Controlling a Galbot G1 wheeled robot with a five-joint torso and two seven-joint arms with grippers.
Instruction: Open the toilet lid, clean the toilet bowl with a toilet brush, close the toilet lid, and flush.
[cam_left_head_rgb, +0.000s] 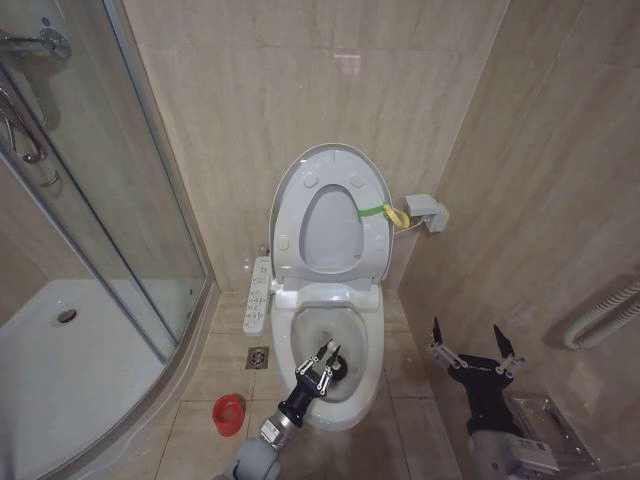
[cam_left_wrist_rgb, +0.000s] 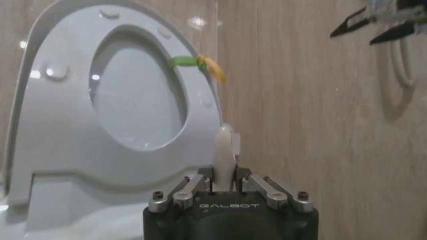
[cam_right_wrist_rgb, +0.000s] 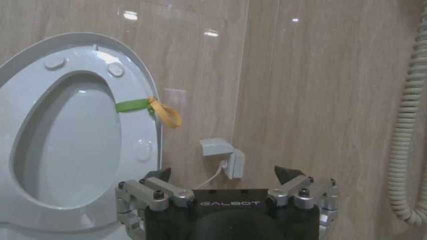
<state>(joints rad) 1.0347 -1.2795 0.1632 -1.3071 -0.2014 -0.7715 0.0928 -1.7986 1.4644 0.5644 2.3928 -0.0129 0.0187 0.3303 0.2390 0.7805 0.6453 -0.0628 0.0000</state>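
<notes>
The toilet lid (cam_left_head_rgb: 331, 156) stands raised against the back wall, a yellow-green strap loop (cam_left_head_rgb: 385, 212) hanging at its edge. Below it the white toilet bowl (cam_left_head_rgb: 368, 335) lies uncovered. My left gripper (cam_left_head_rgb: 326, 358) hovers over the bowl's front half, shut on the thin white handle of the toilet brush (cam_left_wrist_rgb: 223, 150); the brush head shows beside the gripper. The left wrist view looks up at the lid (cam_left_wrist_rgb: 60, 105) past the left gripper (cam_left_wrist_rgb: 223, 176). The brush's red holder cup (cam_left_head_rgb: 229, 413) stands on the floor left of the toilet. My right gripper (cam_left_head_rgb: 473, 350) (cam_right_wrist_rgb: 223, 173) hangs open and unladen, right of the toilet.
A glass shower enclosure with a white shower tray (cam_left_head_rgb: 60, 350) takes up the left. A bidet control panel (cam_left_head_rgb: 258, 295) juts out at the toilet's left, with a floor drain (cam_left_head_rgb: 257, 357) beside it. A wall box (cam_left_head_rgb: 427, 212) and a coiled hose (cam_left_head_rgb: 600, 315) sit on the right wall.
</notes>
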